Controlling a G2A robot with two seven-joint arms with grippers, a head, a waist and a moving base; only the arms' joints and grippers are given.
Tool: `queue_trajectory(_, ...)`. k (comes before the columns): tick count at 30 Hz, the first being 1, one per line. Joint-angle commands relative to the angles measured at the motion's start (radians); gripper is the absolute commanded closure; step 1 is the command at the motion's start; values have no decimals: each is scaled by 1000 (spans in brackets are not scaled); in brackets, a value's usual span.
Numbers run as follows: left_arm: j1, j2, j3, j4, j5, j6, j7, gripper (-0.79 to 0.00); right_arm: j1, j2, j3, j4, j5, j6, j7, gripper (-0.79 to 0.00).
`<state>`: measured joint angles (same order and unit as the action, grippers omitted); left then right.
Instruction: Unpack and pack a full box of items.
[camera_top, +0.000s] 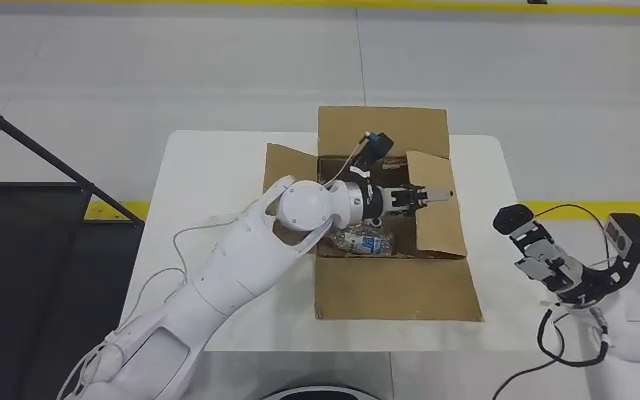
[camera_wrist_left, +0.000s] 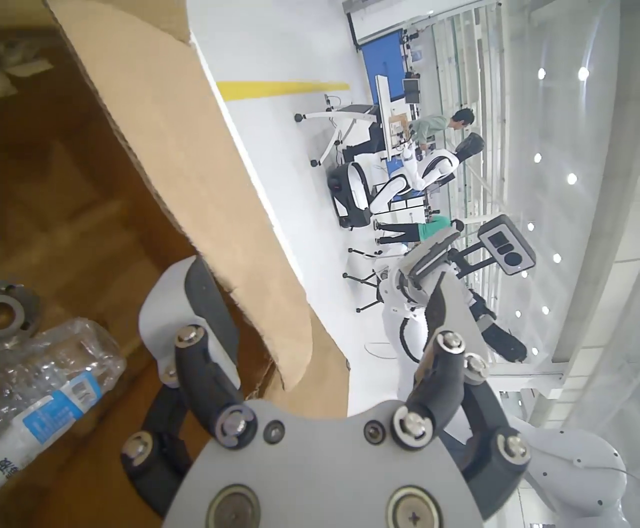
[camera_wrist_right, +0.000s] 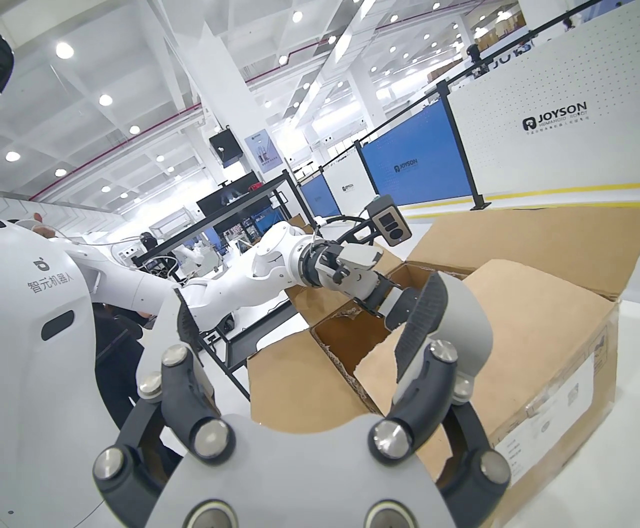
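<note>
An open cardboard box stands in the middle of the white table. My left arm comes from the near left, with its gripper at the box's right-hand flap. That gripper is open and straddles the flap's edge, one finger inside the box and the other outside. A crumpled clear bottle with a blue label lies on the box floor. My right gripper is open and empty off the table's right edge, facing the box and the left gripper.
A grey round part lies in the box beside the bottle. Three of the box's four flaps are folded outward, the front one covering the table's near middle. Bare table shows left of the box.
</note>
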<state>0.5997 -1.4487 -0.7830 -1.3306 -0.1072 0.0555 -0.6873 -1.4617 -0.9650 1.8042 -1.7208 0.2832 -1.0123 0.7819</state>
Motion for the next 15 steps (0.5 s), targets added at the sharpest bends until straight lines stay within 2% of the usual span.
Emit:
queue_trajectory(1, -7, -7, 7, -9, 1, 2, 22, -785, -15, 1, 23, -5, 6, 0, -10, -785)
queue_trajectory(7, -46, -45, 60, 19, -24, -39, 98, -785, -81, -1, 103, -22, 29, 0, -35, -785)
queue_trajectory(15, -113, -123, 162, 142, -82, -123, 187, -785, -168, -13, 215, -49, 45, 0, -68, -785)
